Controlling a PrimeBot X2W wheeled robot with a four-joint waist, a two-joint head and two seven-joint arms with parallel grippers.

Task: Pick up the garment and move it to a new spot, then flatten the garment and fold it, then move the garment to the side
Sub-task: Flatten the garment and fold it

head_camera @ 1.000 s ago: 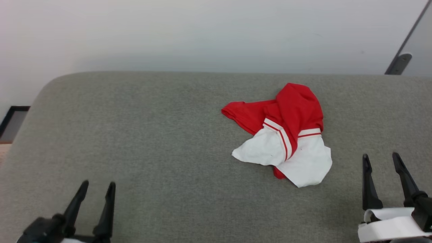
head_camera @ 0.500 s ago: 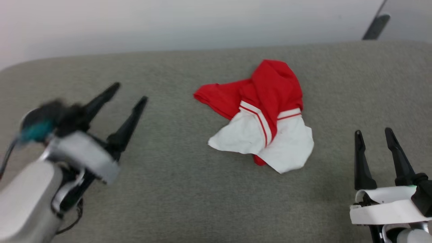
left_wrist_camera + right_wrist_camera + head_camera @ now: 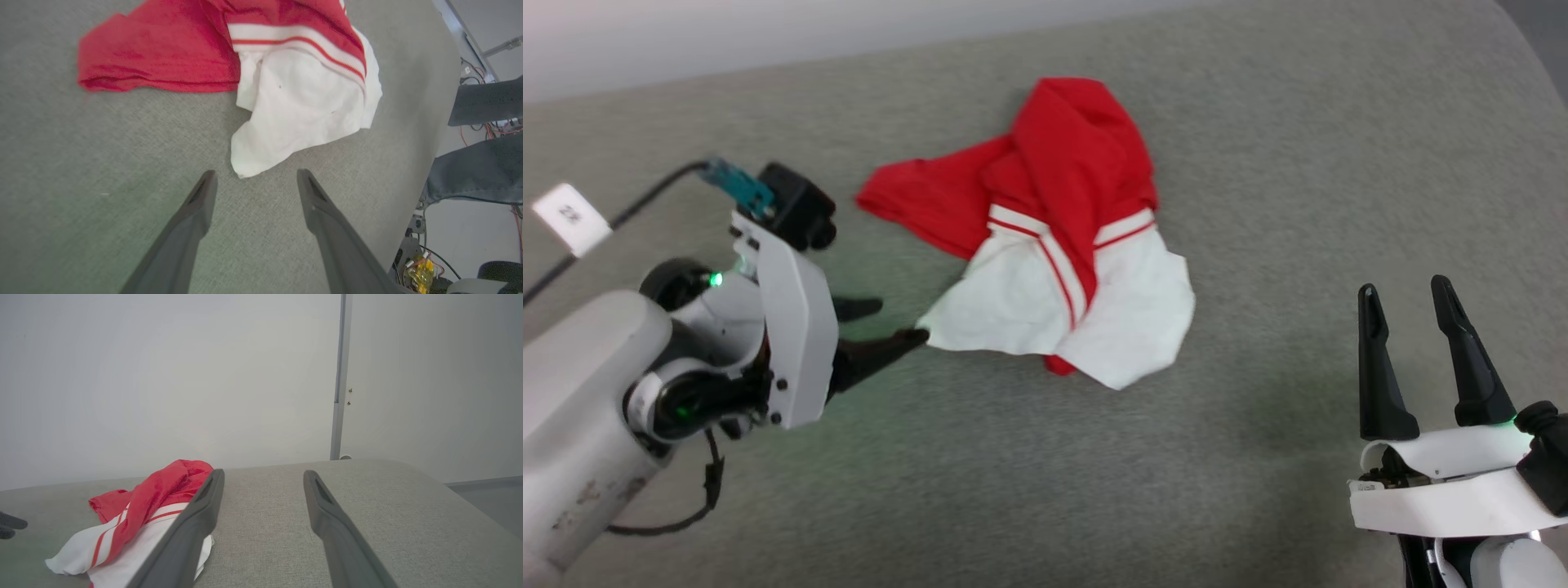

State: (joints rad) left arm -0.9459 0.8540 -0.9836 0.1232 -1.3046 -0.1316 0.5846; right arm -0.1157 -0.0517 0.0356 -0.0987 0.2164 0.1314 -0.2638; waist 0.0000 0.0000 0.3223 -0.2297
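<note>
**Task item.** The garment (image 3: 1054, 237) lies crumpled on the grey padded bench (image 3: 1258, 163), about midway across. The red body is bunched at the back and the white sleeves spill toward the robot. It is a loose heap with no fold made. By that evidence the first pick-up is not yet done.

**Left arm.** The left end effector (image 3: 901, 320) is set low over the bench, with its fingers slanted downward and pointing across at the nearer white sleeve. Its jaws stand wide apart and hold nothing. In the left wrist view the sleeve's corner sits just ahead of the gap between the fingertips; contact cannot be confirmed. This approach appears chosen to take a thin loose edge, not the thick bunched middle.

**Right arm.** The right end effector (image 3: 1403, 286) sits at the near right with its fingers pointing away from the robot. It is spread wide, empty and well apart from the garment, apparently held in reserve.
</note>
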